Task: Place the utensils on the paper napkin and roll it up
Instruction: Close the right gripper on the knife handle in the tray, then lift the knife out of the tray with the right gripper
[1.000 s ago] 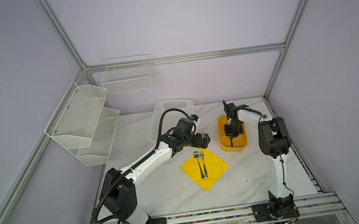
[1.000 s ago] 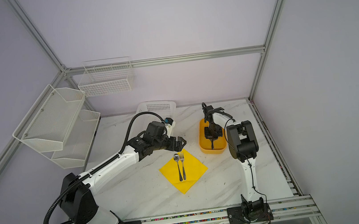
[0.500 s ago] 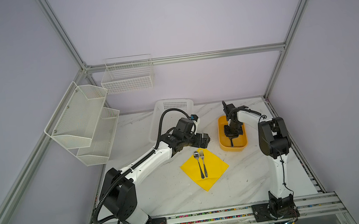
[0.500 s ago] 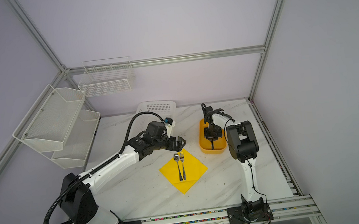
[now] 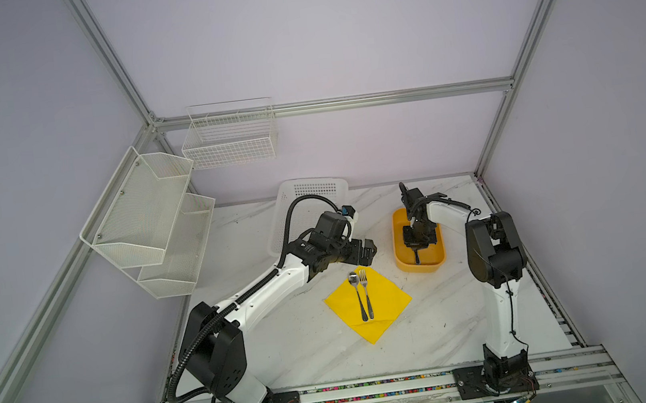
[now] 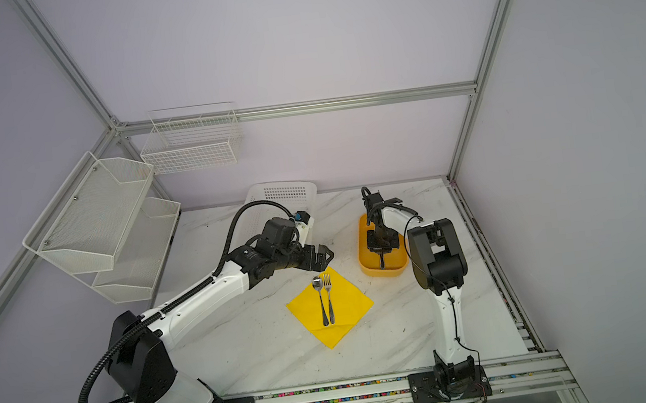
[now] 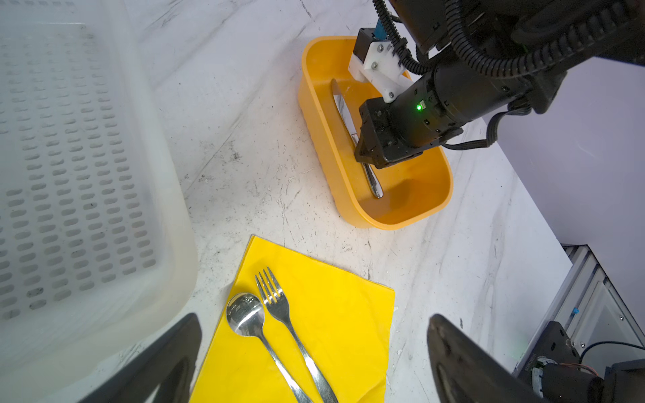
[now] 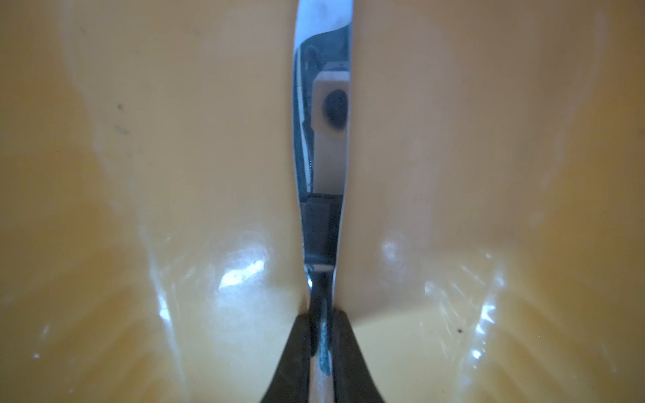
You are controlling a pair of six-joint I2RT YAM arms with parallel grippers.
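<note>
Tub (image 7: 401,219) walls flank knife (image 7: 339,101); basket (image 7: 87,174) near napkin (image 7: 335,314).

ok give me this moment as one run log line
left tool: open, empty, near napkin corner | right tool: shut on knife in tub | spoon and fork: side by side on napkin | rolling: not started

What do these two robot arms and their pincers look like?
Both are white tubes joined by chunky black joints on black bases. The left arm carries a thick ribbed black hose; the right arm has a thin black wire along it. The left gripper and right gripper are black, with dark tapering fingers. A small green light glows behind the right one.
</note>
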